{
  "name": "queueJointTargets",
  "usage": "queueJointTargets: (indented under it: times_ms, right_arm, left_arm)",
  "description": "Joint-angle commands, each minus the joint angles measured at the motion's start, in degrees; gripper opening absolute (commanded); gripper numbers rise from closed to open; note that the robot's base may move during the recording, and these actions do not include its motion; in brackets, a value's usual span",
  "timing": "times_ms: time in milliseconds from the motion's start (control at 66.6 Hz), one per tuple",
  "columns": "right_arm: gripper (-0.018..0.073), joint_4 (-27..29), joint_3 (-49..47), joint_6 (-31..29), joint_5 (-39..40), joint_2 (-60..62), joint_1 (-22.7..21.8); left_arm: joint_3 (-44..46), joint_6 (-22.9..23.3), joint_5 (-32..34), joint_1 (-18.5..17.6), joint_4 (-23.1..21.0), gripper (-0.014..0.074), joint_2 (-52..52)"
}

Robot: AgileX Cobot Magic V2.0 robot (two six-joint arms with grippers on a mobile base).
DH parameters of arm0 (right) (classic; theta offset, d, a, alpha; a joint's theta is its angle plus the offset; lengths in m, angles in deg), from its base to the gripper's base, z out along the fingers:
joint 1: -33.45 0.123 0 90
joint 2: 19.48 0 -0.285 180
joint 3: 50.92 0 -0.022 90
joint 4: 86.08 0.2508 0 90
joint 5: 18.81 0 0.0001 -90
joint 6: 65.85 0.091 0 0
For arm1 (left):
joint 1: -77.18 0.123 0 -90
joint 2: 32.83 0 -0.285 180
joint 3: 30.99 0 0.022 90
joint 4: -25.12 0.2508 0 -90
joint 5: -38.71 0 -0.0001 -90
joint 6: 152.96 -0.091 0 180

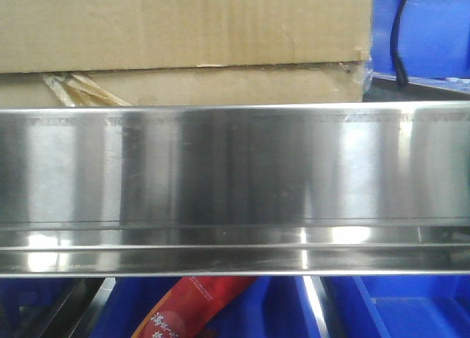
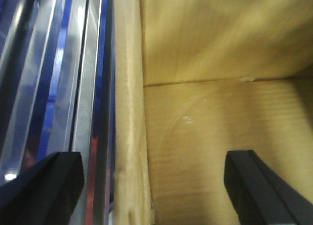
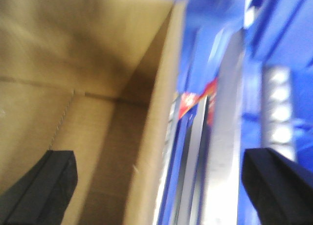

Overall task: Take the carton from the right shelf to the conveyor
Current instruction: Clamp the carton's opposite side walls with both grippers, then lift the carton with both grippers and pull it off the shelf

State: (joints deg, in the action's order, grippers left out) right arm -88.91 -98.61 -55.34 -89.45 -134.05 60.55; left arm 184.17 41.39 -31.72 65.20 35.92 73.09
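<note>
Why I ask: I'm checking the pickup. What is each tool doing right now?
Left tool: open, straddling a wall of the carton, holding nothing.
Right tool: open, also straddling a carton wall, holding nothing.

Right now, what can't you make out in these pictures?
1. Carton bottom: front view, hidden behind the shelf rail.
2. Red packet lettering: front view, cut off by the bottom edge.
3. Blue bins: right wrist view, blurred.
4. Conveyor: in no view.

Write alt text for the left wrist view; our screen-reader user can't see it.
The open left gripper straddles a side wall of the carton, one finger on the inner side, the other outside above the steel shelf rail.
</note>
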Motion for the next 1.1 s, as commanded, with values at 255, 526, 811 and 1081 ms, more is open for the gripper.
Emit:
queueJointTargets:
  times_ms: [255,526,811,1081]
  right_arm:
    - [0.0304,-0.05,-0.56,-0.04,0.67,-2.54,-0.18]
    - [-0.0059,-0.05,-0.56,-0.04,0.67,-2.54,-0.18]
    - [-0.0069,-0.05,-0.56,-0.04,0.67,1.17,-0.18]
    - [-0.0069,-0.36,0.14,-0.04,0.67,10.95,0.38]
  left_arm:
    - [0.24,-0.22,0.46,0.35,-0.1,0.0414,1.14]
    - [0.24,-0.22,0.46,0.35,-0.2,-0.0021,1.14]
    - [0.36,-0.22,0.46,0.24,-0.86,-0.0009,-1.7]
    - [0.36,-0.22,0.46,-0.56,-3.67,-0.0018,-10.99]
